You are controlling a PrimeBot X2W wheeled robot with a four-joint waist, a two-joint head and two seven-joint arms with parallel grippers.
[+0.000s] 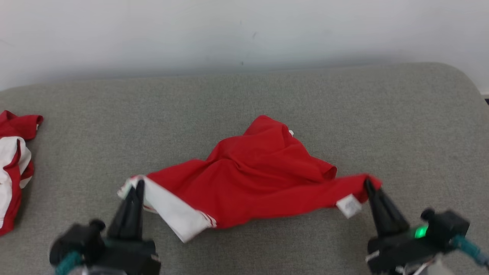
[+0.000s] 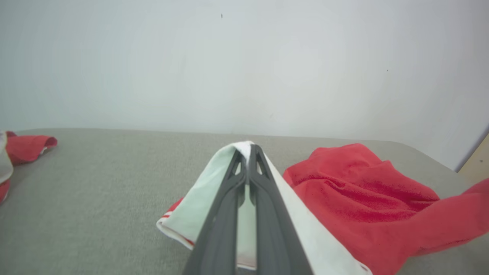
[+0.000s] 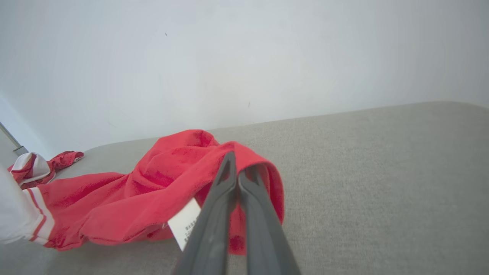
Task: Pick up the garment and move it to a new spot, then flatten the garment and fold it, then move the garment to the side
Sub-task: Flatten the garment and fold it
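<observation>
**Grey cushion, red garment pinched at both corners**

Grey woven upholstery spreads beneath me, a broad padded surface. Nearest, my left gripper has its two dark fingers pressed together on the white striped hem of the crumpled red fabric garment. My right gripper is likewise pinched tight on the opposite red corner, just beside the small white care label. Between the two grips the garment sags and heaps on the cushion, its bulk just beyond my fingertips.

I judge it light, limp and a little stretchy. It will drape and fold over itself, so edges and corners are the places to hold. Thin cloth could slip from narrow tips if tugged hard.

Farther off on my left lies a second red-and-white bundle of clothing, well apart. Beyond everything stands the plain white wall.
</observation>
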